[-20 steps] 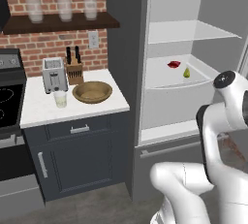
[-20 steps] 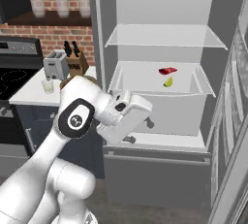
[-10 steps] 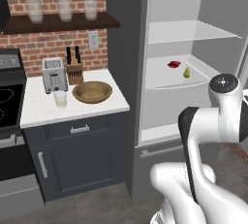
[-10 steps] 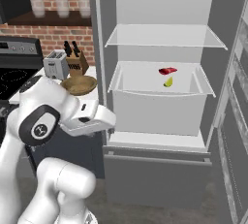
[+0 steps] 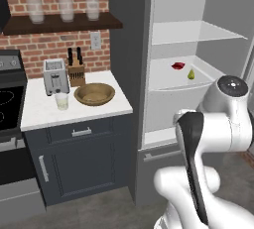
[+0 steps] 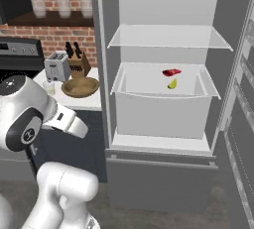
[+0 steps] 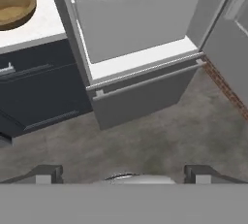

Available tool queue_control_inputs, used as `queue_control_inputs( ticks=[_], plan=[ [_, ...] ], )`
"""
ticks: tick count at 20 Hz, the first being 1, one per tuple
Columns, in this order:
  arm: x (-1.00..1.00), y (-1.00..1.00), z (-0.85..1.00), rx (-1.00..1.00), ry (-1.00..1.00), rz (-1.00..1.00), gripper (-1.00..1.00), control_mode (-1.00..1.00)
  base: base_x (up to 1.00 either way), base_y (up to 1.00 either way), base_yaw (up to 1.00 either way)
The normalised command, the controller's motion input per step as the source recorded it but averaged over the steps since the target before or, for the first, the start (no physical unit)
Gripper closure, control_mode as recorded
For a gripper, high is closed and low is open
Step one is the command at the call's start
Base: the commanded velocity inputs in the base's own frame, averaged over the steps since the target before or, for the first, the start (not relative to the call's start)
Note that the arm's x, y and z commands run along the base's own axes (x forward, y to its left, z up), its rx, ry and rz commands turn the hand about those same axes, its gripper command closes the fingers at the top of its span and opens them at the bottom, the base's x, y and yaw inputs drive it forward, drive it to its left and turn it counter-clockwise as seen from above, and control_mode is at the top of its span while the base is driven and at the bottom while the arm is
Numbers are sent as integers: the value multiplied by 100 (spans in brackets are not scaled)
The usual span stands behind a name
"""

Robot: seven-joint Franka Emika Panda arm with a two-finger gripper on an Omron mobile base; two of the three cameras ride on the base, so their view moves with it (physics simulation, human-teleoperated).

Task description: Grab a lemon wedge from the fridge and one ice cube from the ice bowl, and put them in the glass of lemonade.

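So I'm at the first step, my jaws [image 7: 123, 173] spread wide, holding nothing and aimed at the floor before the open fridge [image 6: 163, 124], while the lemon wedge [image 6: 172, 84] sits well above and beyond them on the middle shelf beside a small red item [image 6: 171, 72], so next I must raise and reach in.

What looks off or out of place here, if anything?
Nothing spilled or damaged. The fridge stands open, with the lemon wedge loose beside a small red item on the shelf. The ice bowl and glass of lemonade sit upright on the counter.
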Motion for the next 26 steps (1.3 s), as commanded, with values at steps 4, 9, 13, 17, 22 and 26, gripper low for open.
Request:
queue_control_inputs(
  ticks=[4, 9, 13, 17, 22, 26],
  plan=[
    [-36, 52, -12, 32, -4, 0, -100, -100, 0, 0, 0],
    [-34, 0, -34, 3, 0, 5, -100, -100, 0, 0, 0],
    [-17, 0, -10, -4, 0, 5, -100, -100, 0, 0, 0],
    [-6, 0, -9, -9, 0, 4, -100, -100, 0, 0, 0],
    [0, 0, -17, -3, 0, 1, -100, -100, 0, 0, 0],
    [0, 0, -5, 0, -4, 0, -100, -100, 0, 0, 0]
  ],
)
